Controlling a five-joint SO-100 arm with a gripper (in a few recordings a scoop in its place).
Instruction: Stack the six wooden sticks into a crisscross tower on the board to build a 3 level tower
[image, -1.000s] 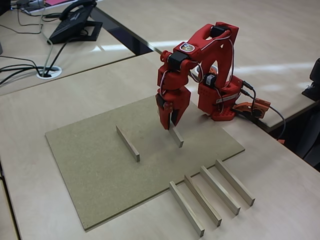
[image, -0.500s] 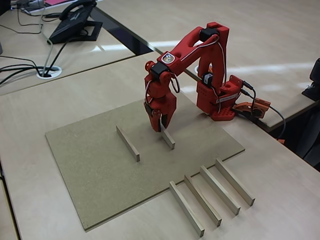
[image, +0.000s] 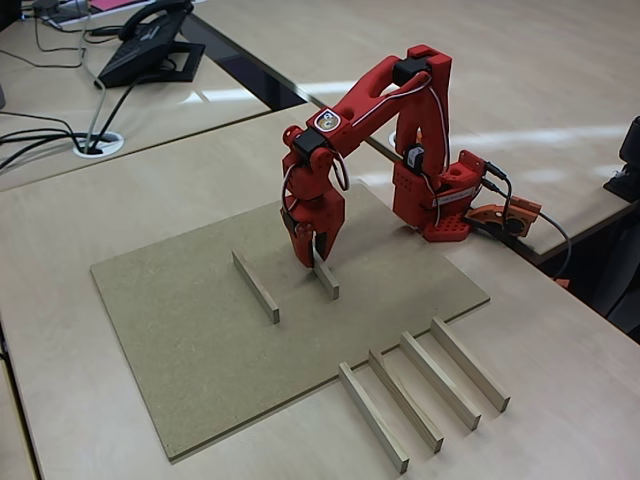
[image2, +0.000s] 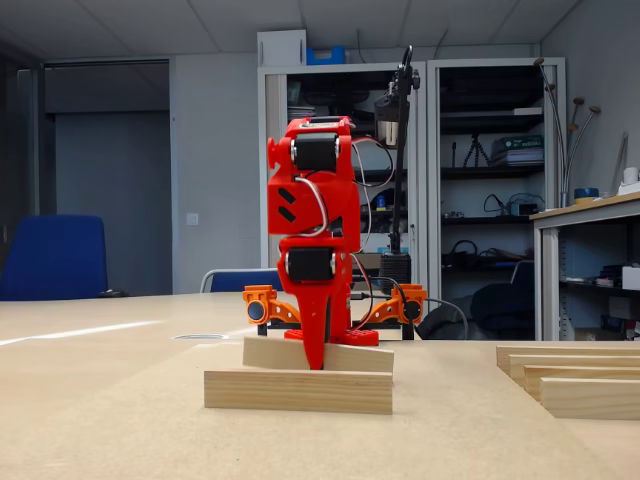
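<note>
A pale wooden stick (image: 327, 279) sits low over the brown board (image: 200, 340), and my red gripper (image: 313, 256) is shut on its far part, pointing straight down. Left of it and roughly parallel, a second stick (image: 256, 286) stands on its long narrow edge on the board. In the low fixed view the gripper (image2: 313, 358) comes down in front of the held stick (image2: 355, 357), while the free stick (image2: 298, 391) lies nearer the camera. Several more sticks (image: 421, 391) lie side by side on the desk off the board's right edge, and their ends (image2: 580, 380) show at the right.
The arm's red base (image: 440, 205) stands on the desk behind the board's right corner, with an orange part and a cable (image: 510, 215) beside it. A desk phone (image: 150, 45) and cables lie far back left. A gap between desks (image: 250, 70) runs behind.
The gripper has carried its stick leftward across the board, closer to the stick that lies there. The other sticks have not moved.
</note>
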